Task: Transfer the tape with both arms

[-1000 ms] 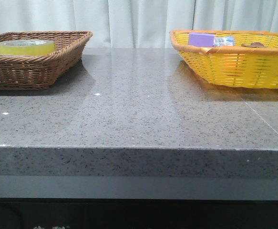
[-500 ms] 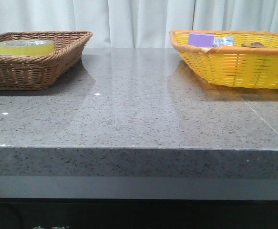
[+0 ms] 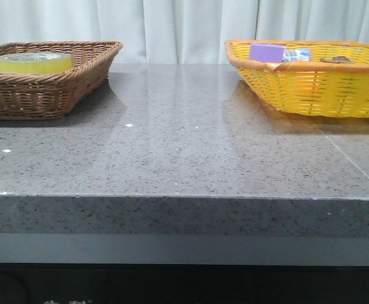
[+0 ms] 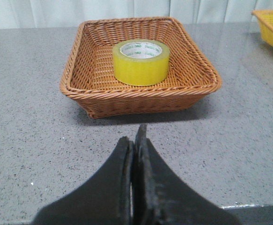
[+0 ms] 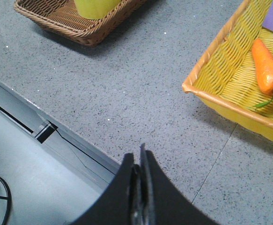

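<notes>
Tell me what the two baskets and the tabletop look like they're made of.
Brown basket: woven wicker or rattan, matte, with visible twisted strands. Yellow basket: flat woven strips, glossy, probably plastic, orange-trimmed rim. Tabletop: grey speckled stone or a stone-look composite, polished; it mirrors the curtain and baskets.

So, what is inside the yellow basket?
Inside the yellow basket there are a purple box, an orange carrot with green leaves, and a clear-and-blue item I cannot identify. The basket wall hides its floor in the front view.
</notes>
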Robot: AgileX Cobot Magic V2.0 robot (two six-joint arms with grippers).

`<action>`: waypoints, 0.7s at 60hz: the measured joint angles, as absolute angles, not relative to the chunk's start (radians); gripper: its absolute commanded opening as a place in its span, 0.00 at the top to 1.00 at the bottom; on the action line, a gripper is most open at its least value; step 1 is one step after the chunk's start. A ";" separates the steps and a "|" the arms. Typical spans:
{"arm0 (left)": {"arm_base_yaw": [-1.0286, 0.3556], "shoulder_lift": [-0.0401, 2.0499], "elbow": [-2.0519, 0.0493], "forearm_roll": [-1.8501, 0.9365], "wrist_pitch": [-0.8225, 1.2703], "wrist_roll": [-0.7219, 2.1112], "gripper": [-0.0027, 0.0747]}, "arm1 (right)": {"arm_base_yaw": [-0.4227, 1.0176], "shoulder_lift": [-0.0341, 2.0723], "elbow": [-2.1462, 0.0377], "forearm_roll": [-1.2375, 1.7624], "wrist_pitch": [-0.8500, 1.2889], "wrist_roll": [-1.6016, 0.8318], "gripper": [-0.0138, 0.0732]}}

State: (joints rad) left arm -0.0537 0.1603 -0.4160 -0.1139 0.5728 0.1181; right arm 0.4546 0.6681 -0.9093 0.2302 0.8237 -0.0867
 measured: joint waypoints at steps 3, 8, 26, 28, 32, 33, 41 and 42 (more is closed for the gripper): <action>-0.054 0.130 -0.379 -0.101 0.543 0.098 0.99 | 0.455 0.668 -0.909 0.230 0.824 -0.087 0.92; -0.054 0.084 -0.307 -0.080 0.488 0.066 0.99 | 0.455 0.668 -0.909 0.230 0.824 -0.087 0.92; -0.054 -0.002 -0.064 -0.067 0.220 0.046 0.99 | 0.455 0.668 -0.909 0.230 0.826 -0.087 0.92; -0.054 -0.006 -0.039 -0.067 0.187 0.046 0.99 | 0.455 0.668 -0.909 0.230 0.826 -0.087 0.92; -0.054 -0.006 0.007 -0.067 0.119 0.046 0.99 | 0.455 0.668 -0.909 0.230 0.826 -0.087 0.92; -0.054 -0.006 0.010 -0.067 0.113 0.046 0.99 | 0.455 0.668 -0.909 0.230 0.826 -0.087 0.92; -0.054 -0.006 0.008 -0.067 0.033 0.045 0.99 | 0.455 0.668 -0.909 0.230 0.826 -0.087 0.92; -0.054 -0.006 0.008 -0.067 0.033 0.045 0.99 | 0.455 0.668 -0.909 0.230 0.826 -0.087 0.92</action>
